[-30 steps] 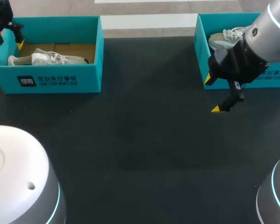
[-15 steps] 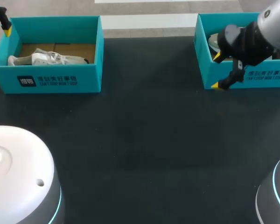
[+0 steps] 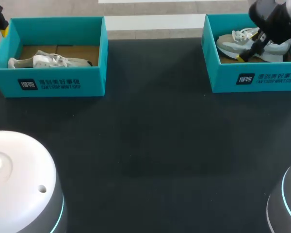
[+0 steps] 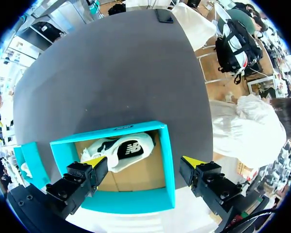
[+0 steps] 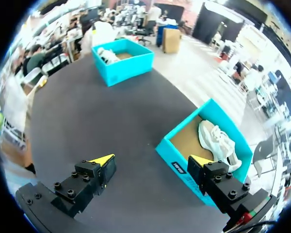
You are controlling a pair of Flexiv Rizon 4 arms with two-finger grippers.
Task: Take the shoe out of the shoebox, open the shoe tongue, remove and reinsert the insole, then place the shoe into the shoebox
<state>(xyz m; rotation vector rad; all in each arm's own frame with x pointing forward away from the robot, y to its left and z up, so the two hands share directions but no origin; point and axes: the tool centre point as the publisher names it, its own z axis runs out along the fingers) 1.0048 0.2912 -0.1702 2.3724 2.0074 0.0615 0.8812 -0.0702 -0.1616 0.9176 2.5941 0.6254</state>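
A grey-and-white lace-up sneaker lies lengthwise, left to right, inside the teal cardboard shoebox at the table's right. The right gripper, fingers spread wide and empty, hovers well above it. The left gripper, equally wide, is well apart.

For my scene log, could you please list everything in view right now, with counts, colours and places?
shoeboxes: 2, teal; left shoebox at the table's far left, right shoebox at its far right
shoes: 2, whitish; left shoe lying in the left shoebox, right shoe lying in the right shoebox
table: 1, black, under both boxes
left gripper: 1, black with yellow tips, open and empty, above the left shoebox's outer end
right gripper: 1, black with yellow tips, open and empty, over the right shoebox
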